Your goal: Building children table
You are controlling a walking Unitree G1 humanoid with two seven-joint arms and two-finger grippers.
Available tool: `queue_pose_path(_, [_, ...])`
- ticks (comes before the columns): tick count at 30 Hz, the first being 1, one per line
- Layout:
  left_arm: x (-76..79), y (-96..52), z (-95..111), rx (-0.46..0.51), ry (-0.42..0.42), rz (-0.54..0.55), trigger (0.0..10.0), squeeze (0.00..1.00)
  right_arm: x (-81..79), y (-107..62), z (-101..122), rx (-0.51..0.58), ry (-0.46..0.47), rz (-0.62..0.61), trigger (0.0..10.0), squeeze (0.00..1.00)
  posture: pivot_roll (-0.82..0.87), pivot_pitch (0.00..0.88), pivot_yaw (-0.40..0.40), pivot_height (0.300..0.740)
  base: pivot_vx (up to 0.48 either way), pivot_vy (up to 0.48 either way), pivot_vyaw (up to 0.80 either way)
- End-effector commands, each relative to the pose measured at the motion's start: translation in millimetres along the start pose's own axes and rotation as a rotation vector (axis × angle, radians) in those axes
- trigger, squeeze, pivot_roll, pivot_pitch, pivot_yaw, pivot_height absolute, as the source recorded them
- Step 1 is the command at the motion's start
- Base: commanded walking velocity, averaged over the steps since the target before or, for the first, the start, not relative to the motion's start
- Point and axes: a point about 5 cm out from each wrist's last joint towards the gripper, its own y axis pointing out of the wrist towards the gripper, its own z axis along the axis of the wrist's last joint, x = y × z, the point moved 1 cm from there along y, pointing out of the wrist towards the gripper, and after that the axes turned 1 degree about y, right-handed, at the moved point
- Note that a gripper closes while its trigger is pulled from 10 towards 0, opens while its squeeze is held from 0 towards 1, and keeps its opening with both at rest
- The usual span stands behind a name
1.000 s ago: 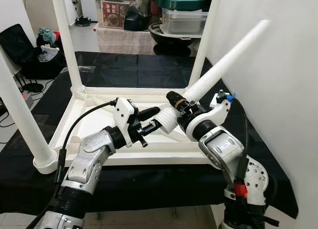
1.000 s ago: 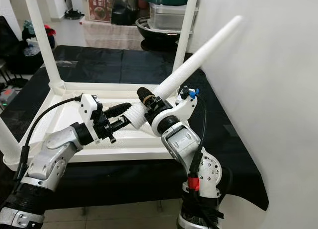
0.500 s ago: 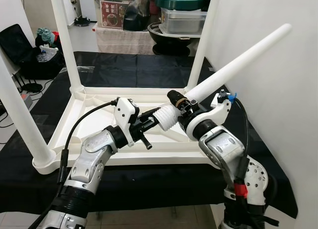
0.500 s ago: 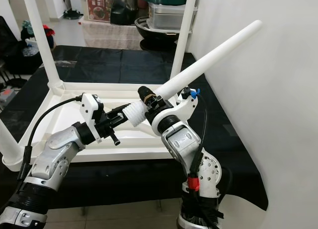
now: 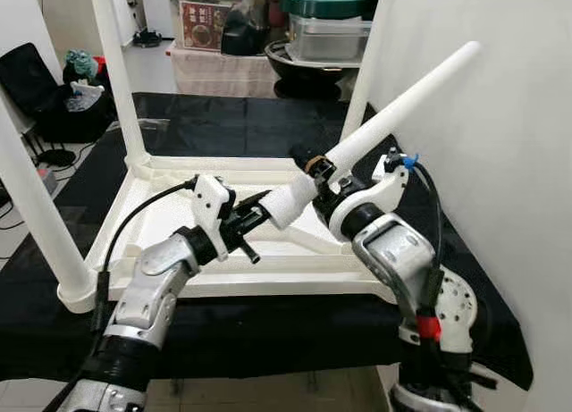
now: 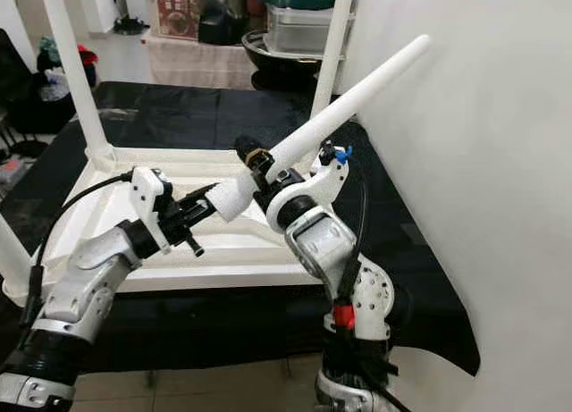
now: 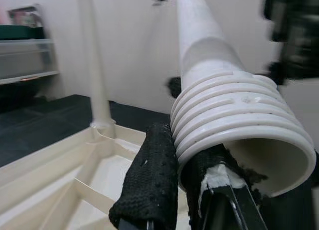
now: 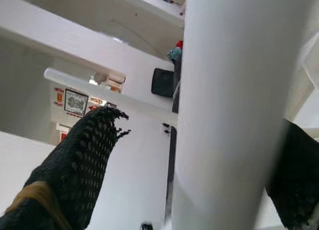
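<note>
I have the loose table leg [image 5: 393, 113] between both my pincers, slanting up from low at my left toward the white wall [image 5: 500, 162] at my right. My right gripper [image 5: 320, 173] is open around the smooth shaft just above the ribbed end; in the right wrist view the shaft runs between my two black fingers [image 8: 75, 160], one on each side. My left gripper [image 5: 257, 214] meets the leg at its threaded end [image 7: 234, 122]: in the left wrist view one finger [image 7: 149, 180] lies along the outside of the ribs and the other sits at the open mouth of the hollow tube, so I am pinching the tube's rim.

The tabletop [image 5: 170, 224] lies upside down on a black cloth [image 5: 223, 126], its underside up like a shallow tray with a raised rim and ribs; I see nothing lying loose in it. Three legs already stand in its corners: one at the far left [image 5: 116, 72], one at the far right [image 5: 368, 63], one at the near left [image 5: 36, 215]. The leg I hold hangs above the near right part of the tabletop, not seated in any corner.

Beyond the cloth, a lidded plastic container [image 5: 329, 37] sits under a green lidded pot [image 5: 323, 3]; its contents are hidden. A printed box [image 5: 204, 23] stands to their left.
</note>
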Motion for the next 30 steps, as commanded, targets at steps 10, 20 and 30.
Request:
queue_pose_path(10, [11.2, -11.1, -3.4, -0.045, 0.021, -0.118, 0.0, 0.00, 2.1, 8.4, 0.1, -0.009, 0.032, 0.000, 10.0, 1.00, 0.06, 0.000, -0.087, 0.740, 0.000, 0.000, 0.00])
queue_pose_path(20, [10.5, -23.8, -3.2, -0.065, 0.026, -0.128, 0.0, 0.00, 5.6, 12.2, 23.1, 0.043, 0.051, 0.003, 10.0, 0.00, 0.07, 0.000, -0.090, 0.740, 0.000, 0.000, 0.00])
queue_pose_path(30, [12.4, -26.7, -2.3, -0.078, 0.031, -0.163, 0.0, 0.00, 6.1, 15.2, 23.4, 0.038, 0.054, 0.014, 0.0, 0.00, 0.07, 0.000, -0.092, 0.740, 0.000, 0.000, 0.00])
